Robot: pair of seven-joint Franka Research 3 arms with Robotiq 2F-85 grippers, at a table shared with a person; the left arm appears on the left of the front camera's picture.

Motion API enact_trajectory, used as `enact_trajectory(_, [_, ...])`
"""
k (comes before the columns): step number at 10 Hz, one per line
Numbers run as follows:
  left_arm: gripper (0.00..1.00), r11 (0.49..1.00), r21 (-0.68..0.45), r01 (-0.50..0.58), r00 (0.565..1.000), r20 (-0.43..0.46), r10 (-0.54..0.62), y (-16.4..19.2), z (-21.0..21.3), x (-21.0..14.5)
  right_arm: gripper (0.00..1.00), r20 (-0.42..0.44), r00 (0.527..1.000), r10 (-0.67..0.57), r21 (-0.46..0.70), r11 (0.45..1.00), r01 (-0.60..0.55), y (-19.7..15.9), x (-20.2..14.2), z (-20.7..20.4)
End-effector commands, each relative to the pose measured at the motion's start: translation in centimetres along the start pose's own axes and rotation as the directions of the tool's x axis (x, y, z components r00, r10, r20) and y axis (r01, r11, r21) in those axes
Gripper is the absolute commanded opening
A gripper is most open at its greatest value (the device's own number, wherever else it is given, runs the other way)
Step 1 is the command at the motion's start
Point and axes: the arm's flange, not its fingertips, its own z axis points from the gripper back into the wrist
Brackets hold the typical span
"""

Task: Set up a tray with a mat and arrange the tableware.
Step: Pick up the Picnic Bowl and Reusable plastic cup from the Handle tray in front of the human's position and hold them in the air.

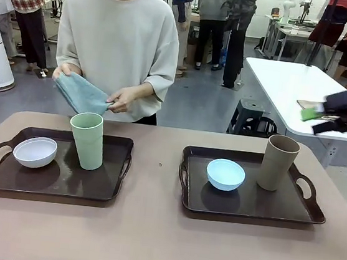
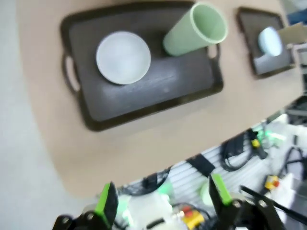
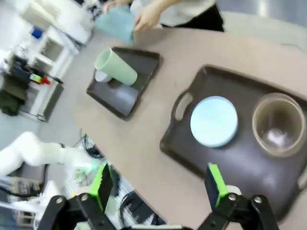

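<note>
Here, the mat: a folded blue-green cloth, held off the bench in the person's hands at the far side. It lies on neither tray, so the mat step looks not yet done.
Left tray: dark and two-handled, on the robot's left half of the bench. It carries the white bowl, with the pale green cup upright just beside it.
Right tray: a twin of the first, well apart from it. The light blue bowl sits in its left half and the tan-brown cup stands upright just beside it.
Why so placed: each tray bears one bowl and one cup straight on its bare floor, probably parked there until a mat goes under. The tableware likely has to come off before the cloth can be spread.
Left pincer: jaws wide, gripping nothing, raised high on the robot's side of the bench and looking down on the left tray.
Right pincer: jaws wide and empty, raised by the right tray's near side, clear of bowl and cup.
Why so held: the left arm seems to hang back, leaving the person room to bring the cloth in.
Risk: the tall cups could tip if a tray or mat is tugged beneath them.
</note>
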Motion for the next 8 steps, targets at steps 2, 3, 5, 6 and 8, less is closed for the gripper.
enact_trajectory(2, [1.0,0.992,0.045,-0.116,0.982,-0.143,0.122,-1.6,0.8,3.1,1.0,0.028,0.957,0.288,-0.09,0.954,-0.285,-0.1,1.5,-10.8])
enact_trajectory(3, [1.0,0.985,0.071,-0.158,0.971,-0.172,0.168,-1.5,0.2,4.2,1.0,-0.027,0.925,0.378,-0.117,0.918,-0.378,0.7,1.0,-13.7])
enact_trajectory(5, [1.0,0.971,0.122,-0.207,0.96,-0.167,0.225,-1.3,-1.2,5.9,1.0,-0.097,0.885,0.455,-0.218,0.858,-0.465,1.1,0.5,-17.0])
enact_trajectory(6, [1.0,0.98,0.096,-0.174,0.971,-0.147,0.186,-1.4,-1.4,6.4,1.0,-0.054,0.903,0.427,-0.238,0.872,-0.427,1.0,0.9,-16.8])
enact_trajectory(8, [1.0,0.981,0.08,-0.18,0.968,-0.162,0.191,-1.2,-1.4,4.9,1.0,-0.106,0.896,0.432,-0.158,0.882,-0.444,2.4,0.4,-15.8])
